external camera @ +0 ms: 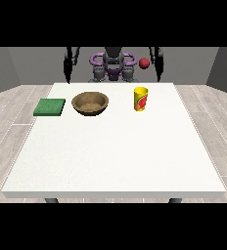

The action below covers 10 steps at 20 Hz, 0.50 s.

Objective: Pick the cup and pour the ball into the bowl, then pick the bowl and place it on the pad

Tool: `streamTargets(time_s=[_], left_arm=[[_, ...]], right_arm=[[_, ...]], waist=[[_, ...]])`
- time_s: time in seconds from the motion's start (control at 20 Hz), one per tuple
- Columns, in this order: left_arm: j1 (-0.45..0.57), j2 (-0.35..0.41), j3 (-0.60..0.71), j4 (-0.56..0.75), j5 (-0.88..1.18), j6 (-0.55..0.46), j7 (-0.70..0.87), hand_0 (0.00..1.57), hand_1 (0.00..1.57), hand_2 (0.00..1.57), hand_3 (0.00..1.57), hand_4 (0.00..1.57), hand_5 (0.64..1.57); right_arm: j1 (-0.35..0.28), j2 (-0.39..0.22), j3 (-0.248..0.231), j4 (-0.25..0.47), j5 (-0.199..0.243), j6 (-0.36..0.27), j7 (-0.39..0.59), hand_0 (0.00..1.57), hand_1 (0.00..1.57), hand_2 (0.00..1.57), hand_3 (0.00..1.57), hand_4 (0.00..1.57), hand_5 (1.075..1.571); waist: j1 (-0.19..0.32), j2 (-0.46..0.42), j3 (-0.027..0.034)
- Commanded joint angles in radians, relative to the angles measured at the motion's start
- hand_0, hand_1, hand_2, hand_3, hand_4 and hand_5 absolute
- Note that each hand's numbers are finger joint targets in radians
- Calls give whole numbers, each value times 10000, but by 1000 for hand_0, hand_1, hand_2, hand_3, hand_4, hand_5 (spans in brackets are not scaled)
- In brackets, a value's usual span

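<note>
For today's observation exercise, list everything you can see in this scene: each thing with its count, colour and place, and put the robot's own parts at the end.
table: one, white, fills the middle of the view
pad: one, green, flat on the table near its edge at the view's left
bowl: one, brown, upright on the table between the pad and the cup
cup: one, yellow with a red mark, upright on the table to the bowl's right in the view
ball: one, red, seen above and behind the cup, not in it
robot body: one, dark grey with purple rings, behind the table's far edge
arms: two, black, hanging at the body's sides
</note>
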Motion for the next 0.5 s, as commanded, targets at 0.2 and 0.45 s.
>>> streamTargets(time_s=[0.2, 0.45], left_arm=[[9, 326, 202, -988, 206, -33, 818, 0, 0, 0, 0, 664, 1566], [384, -868, 92, -2183, 1795, 533, 3771, 0, 0, 0, 0, 634, 1564]], right_arm=[[-16, -449, -159, -1027, -85, 52, 776, 0, 0, 0, 0, 875, 1533], [542, 66, -314, -2440, -1368, -328, 3705, 0, 0, 0, 0, 860, 1530]], waist=[[51, -2571, -17], [-351, -4576, 17]])
